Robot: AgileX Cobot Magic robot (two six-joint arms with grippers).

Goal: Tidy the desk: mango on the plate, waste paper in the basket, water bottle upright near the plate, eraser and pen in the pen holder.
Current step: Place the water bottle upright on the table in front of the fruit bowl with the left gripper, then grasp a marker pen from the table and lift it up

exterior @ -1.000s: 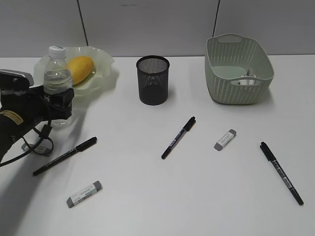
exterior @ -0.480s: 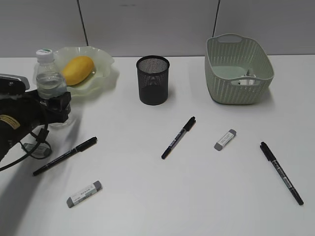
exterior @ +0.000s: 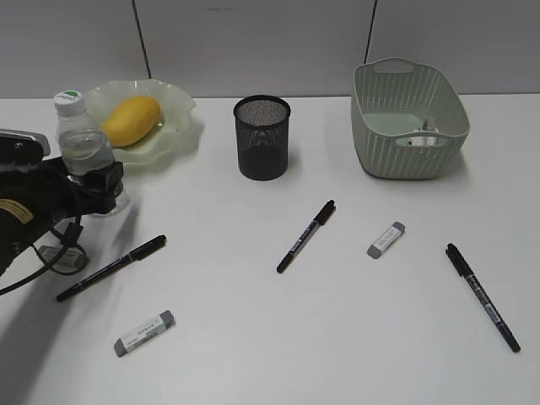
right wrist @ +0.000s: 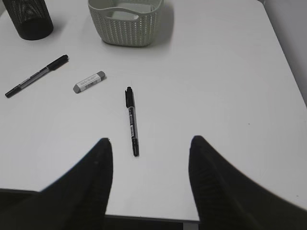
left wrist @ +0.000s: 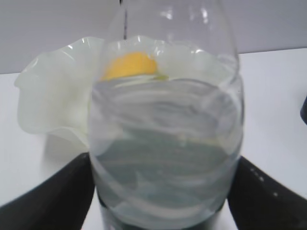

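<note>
White and flat, the desk [exterior: 253,337] in the exterior view carries a black wire-mesh pen holder [exterior: 262,137] standing upright at the back. Left of the pen holder sits the pale translucent green plate with a ruffled rim [exterior: 173,114], with the smooth yellow-orange mango [exterior: 131,119] lying in it. Just in front of the plate's left edge stands the small clear plastic water bottle with a white cap [exterior: 82,143], upright, between the fingers of the left gripper [exterior: 94,181]. Right of the pen holder is the pale sage-green woven-look basket [exterior: 409,118], with a white scrap of waste paper [exterior: 424,135] inside. Three black pens and three grey-tipped white erasers lie on the desk in front of the pen holder.

From the left wrist view, the water bottle [left wrist: 165,143] fills the middle, the dark fingers [left wrist: 48,196] flanking its sides; whether they touch it cannot be told. The plate [left wrist: 53,105] and mango [left wrist: 129,64] show behind.

From the right wrist view, the right gripper [right wrist: 148,182] hangs with fingers [right wrist: 91,182] spread, holding nothing, above the desk edge [right wrist: 230,143], with two black pens [right wrist: 131,120] beyond them.
</note>
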